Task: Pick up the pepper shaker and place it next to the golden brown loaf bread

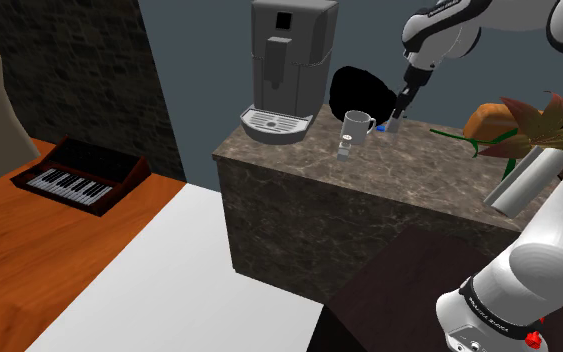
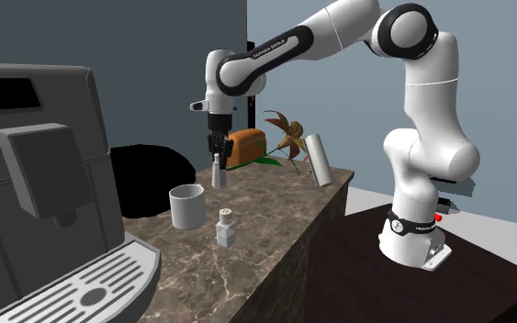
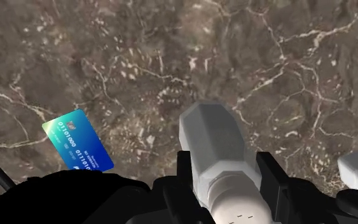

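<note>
A pale grey shaker (image 3: 212, 146) with a faceted body sits clasped between my black fingers, and my gripper (image 3: 225, 173) is shut on it. From the side, the gripper (image 2: 216, 151) points straight down with the shaker (image 2: 217, 174) hanging close over the marbled counter (image 2: 275, 216); I cannot tell whether it touches. The golden brown loaf (image 2: 245, 147) lies just behind it, beside a red-leaved plant (image 2: 284, 138). In the shoulder view the gripper (image 1: 397, 116) is to the left of the loaf (image 1: 487, 122).
A second small shaker (image 2: 226, 227) and a white mug (image 2: 188, 205) stand nearer the coffee machine (image 2: 36, 183). A blue card (image 3: 79, 145) lies on the counter by the gripper. A grey cylinder (image 2: 316, 159) leans at the counter's end. A toy piano (image 1: 79, 175) rests on a wooden surface.
</note>
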Robot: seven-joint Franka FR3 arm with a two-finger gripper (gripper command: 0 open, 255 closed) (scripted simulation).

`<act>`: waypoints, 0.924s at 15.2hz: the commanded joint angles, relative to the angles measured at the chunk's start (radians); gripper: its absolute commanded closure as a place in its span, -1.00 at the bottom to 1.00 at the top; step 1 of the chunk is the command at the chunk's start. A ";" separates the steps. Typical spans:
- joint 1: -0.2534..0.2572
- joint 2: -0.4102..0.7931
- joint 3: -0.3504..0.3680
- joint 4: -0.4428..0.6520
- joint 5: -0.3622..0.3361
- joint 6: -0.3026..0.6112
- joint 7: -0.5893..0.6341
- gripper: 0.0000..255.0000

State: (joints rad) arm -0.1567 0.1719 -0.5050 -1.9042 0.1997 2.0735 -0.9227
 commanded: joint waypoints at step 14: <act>0.003 -0.050 -0.007 0.145 -0.040 -0.185 0.039 1.00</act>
State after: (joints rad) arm -0.1534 0.1269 -0.5118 -1.7690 0.1630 1.9019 -0.8858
